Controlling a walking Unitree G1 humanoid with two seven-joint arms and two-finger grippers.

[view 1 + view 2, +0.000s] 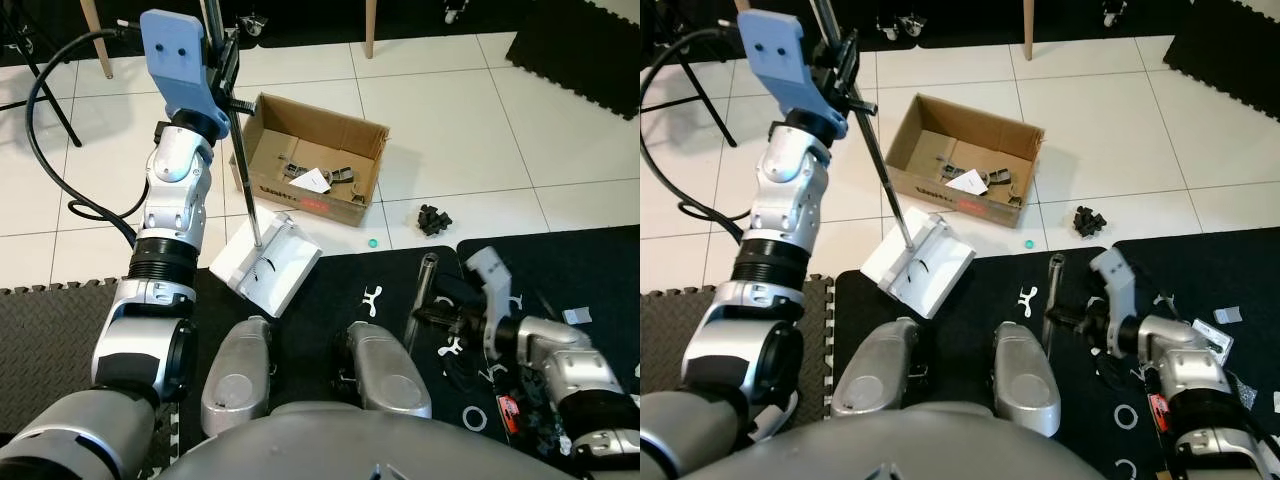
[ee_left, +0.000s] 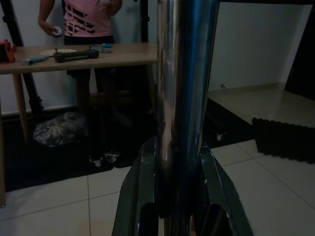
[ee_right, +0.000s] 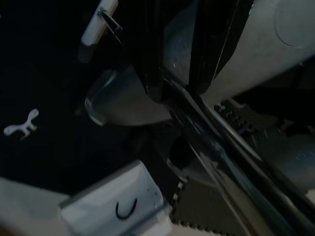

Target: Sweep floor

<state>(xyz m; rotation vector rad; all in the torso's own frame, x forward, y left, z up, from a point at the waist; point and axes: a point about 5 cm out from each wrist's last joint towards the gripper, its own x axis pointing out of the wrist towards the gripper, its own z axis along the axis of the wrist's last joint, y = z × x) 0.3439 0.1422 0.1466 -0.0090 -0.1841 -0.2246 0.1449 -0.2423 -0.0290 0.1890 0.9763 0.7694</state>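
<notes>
Left gripper [image 1: 228, 85] clamps the dustpan [image 1: 267, 263] pole, pan below it; right gripper [image 1: 428, 318] grips the broom handle [image 1: 425, 285]; risk: pan tilts, scraps [image 1: 373, 298] slide under its lip.

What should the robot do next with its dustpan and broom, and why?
Probably sweep the white scrap toward the white dustpan resting at the black mat's edge. The left gripper holds the dustpan's pole; the right gripper holds a broom handle near the scrap.
</notes>
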